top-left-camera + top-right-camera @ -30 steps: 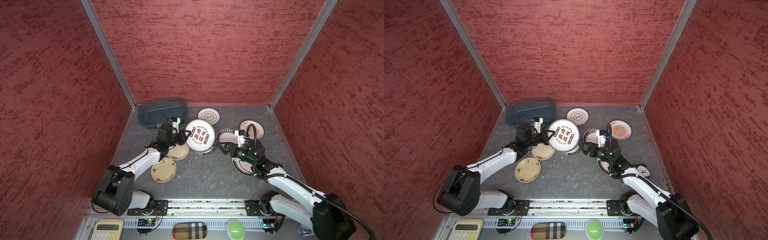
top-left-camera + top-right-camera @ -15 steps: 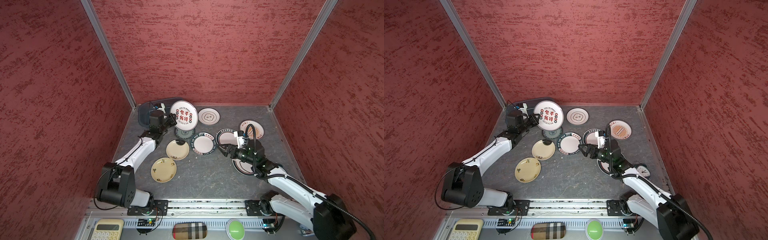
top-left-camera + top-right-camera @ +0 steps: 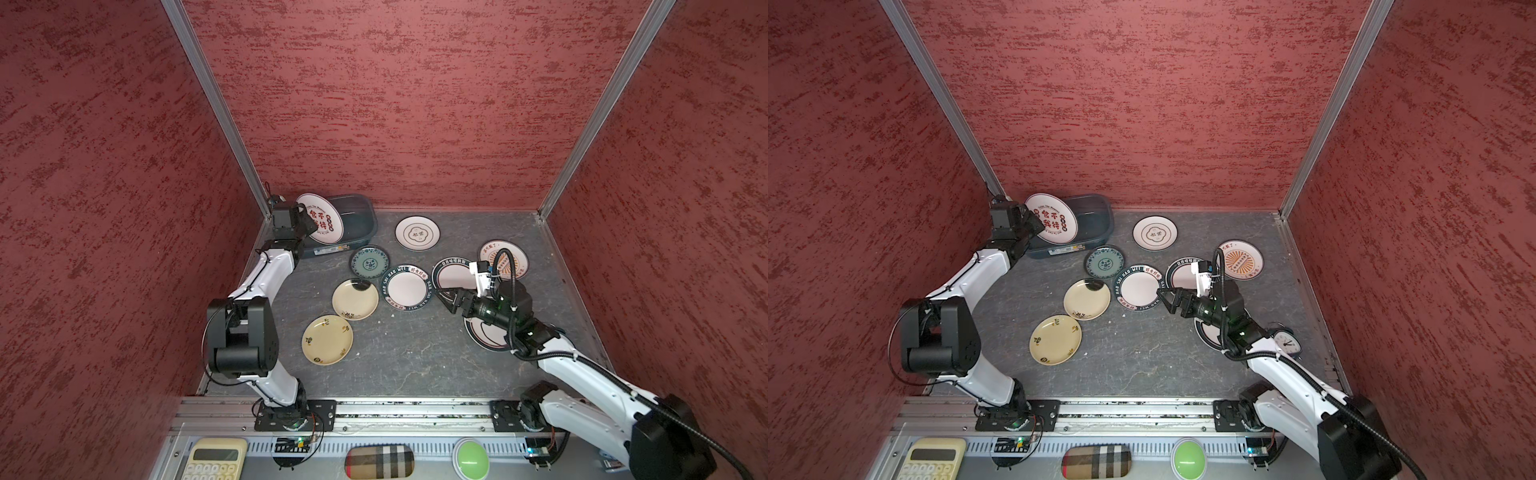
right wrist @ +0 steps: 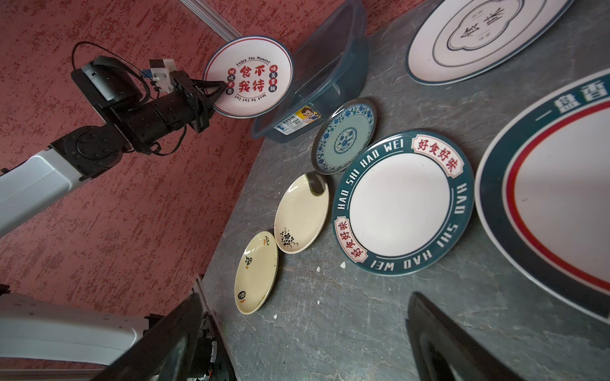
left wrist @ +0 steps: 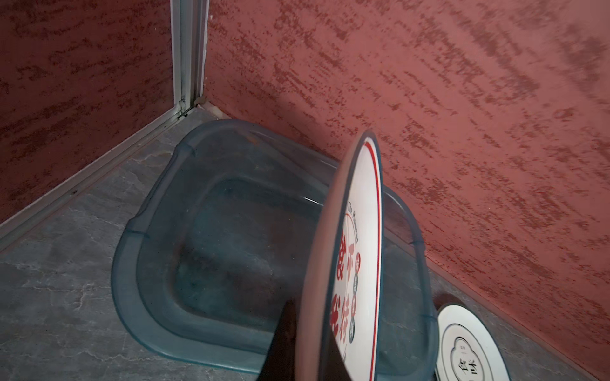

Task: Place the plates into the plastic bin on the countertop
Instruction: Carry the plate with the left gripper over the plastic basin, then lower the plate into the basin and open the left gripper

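Left fingers (image 5: 284, 343) clamp round glossy red-lettered plate (image 3: 322, 216) over translucent bin (image 3: 360, 226); right fingers (image 4: 422, 316) spread, empty.

- Three walls close the space in: a back wall (image 3: 395, 104), a left wall (image 3: 104, 208) and a right wall (image 3: 685, 208), all rough plaster in mottled brick red;
- a pale metal post (image 3: 216, 104) runs up each back corner;
- the countertop (image 3: 415, 365) is dark grey with pale veins, evenly lit;
- a metal rail (image 3: 407, 411) edges the front; below it lie a cream calculator (image 3: 214, 461), a plaid case (image 3: 380, 462) and a green button (image 3: 470, 459)
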